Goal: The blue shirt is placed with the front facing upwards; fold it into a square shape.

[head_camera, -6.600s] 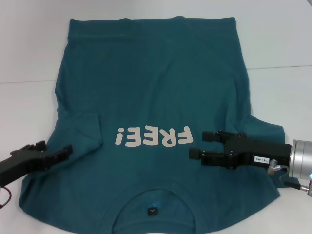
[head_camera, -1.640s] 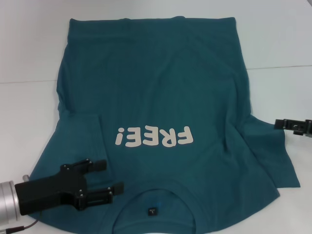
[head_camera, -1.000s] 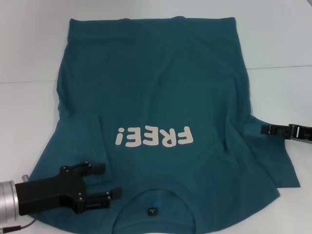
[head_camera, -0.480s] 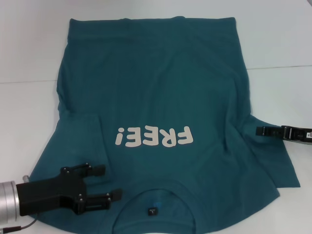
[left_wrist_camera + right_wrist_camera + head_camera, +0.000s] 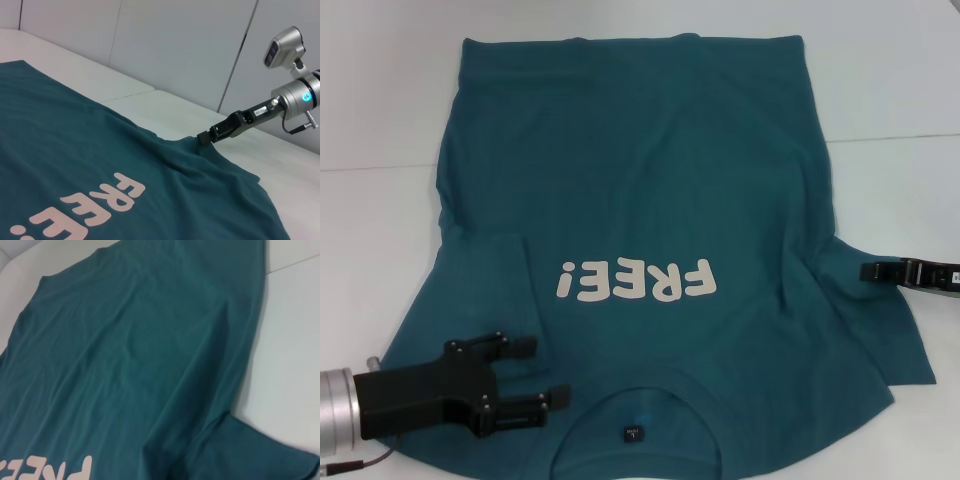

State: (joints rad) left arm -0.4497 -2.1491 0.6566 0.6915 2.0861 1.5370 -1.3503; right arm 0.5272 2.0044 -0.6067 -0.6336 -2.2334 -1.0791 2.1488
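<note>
Left gripper [image 5: 540,372] hangs over the near left shoulder of the blue shirt [image 5: 640,180], jaws wide apart, gripping nothing. Shirt's spread front-up across the white table [image 5: 380,100], lettering showing. Right gripper [image 5: 868,271] sits at the right sleeve's edge; can't tell its jaws.

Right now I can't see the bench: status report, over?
Left claw open over the blue shirt near its collar. Right claw at the right sleeve edge. Shirt flat, front up, lettering showing, left sleeve folded in. Nothing in the way.
</note>
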